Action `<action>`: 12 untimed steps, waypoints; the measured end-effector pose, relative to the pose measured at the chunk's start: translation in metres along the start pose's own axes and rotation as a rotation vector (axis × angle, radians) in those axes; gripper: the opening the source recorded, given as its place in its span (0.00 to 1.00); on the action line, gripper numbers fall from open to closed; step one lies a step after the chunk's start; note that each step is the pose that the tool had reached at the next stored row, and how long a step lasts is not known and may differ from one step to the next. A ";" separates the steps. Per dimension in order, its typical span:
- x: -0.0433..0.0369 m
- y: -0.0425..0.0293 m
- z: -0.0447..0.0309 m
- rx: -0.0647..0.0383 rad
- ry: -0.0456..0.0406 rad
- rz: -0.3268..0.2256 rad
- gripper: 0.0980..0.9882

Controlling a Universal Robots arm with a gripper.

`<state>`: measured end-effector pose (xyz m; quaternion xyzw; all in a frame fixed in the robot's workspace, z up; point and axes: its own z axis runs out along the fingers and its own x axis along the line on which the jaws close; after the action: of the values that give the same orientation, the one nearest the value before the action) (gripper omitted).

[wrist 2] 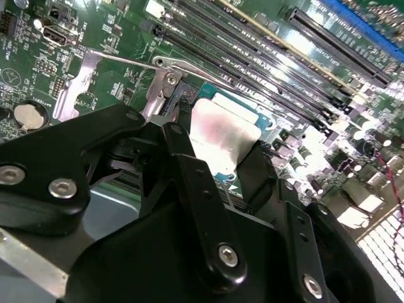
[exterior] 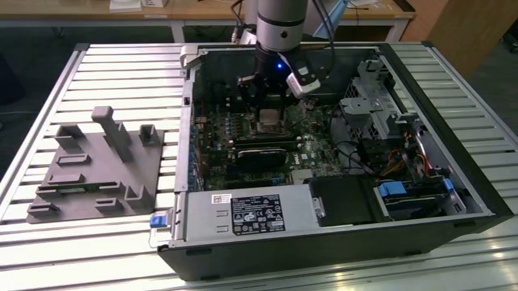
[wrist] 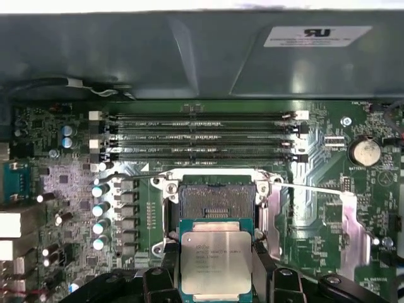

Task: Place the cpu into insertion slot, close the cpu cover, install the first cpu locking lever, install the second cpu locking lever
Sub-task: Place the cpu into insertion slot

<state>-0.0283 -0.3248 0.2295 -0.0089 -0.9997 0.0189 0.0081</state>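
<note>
The arm reaches down into an open computer case (exterior: 324, 254) that lies on its side on the slatted desk (exterior: 121, 79); the tool (exterior: 269, 108) hangs low over the green board, near the middle of the case's far half in the exterior view. In both wrist views the tool (wrist: 216, 268) is closed on the cpu (wrist: 216, 260), with its black fingers (wrist 2: 189, 170) pressed against two opposite edges of the chip and the metal top facing up. The cpu (wrist 2: 221, 136) is held flat, just beside the insertion slot (wrist: 214, 201) and overlapping its near frame edge in the first wrist view; the slot's dark centre lies bare, framed by silvery metal. A thin metal lever (wrist: 312, 189) juts out sideways from one corner of the frame; beyond the slot run the long memory slots (wrist: 199, 136). On the desk at the exterior view's left, close beside the case, stands a grey fixture (exterior: 97, 170).
</note>
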 end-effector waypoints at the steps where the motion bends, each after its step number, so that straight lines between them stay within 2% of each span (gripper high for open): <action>1: 0.0000 0.0008 0.0010 0.002 0.0000 0.000 0.49; 5: -0.0007 0.0030 0.0044 0.004 0.0000 -0.002 0.49; 9: -0.0006 0.0031 0.0044 0.004 -0.0003 -0.003 0.49; 12: -0.0005 0.0031 0.0052 0.004 -0.0081 -0.008 0.49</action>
<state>-0.0278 -0.3219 0.2242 -0.0049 -0.9998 0.0207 0.0042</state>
